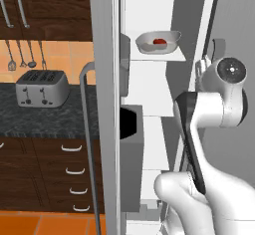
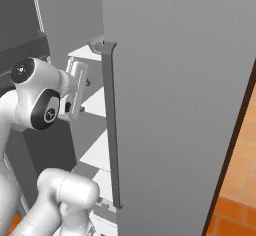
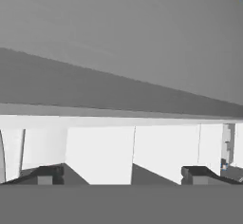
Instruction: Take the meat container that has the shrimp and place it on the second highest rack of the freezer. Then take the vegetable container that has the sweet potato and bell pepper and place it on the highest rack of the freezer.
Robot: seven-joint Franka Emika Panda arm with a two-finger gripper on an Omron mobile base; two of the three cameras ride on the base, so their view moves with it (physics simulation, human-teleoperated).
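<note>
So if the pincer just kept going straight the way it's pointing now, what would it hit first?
Probably the white inner wall of the freezer. The open pincer holds nothing and looks along the white panels beside the edge of the large grey door, with nothing between them in the hand view. Depth is hard to judge.

A silver toaster [image 1: 42, 88] stands on a dark speckled tabletop [image 1: 50, 117]. Below it run dark wood drawers [image 1: 47, 176] with curved white handles. Above the toaster, utensils [image 1: 22, 55] hang against an orange tiled wall [image 1: 60, 55], beneath dark wood cabinets [image 1: 50, 10]. The floor [image 1: 45, 224] is orange tile.
</note>
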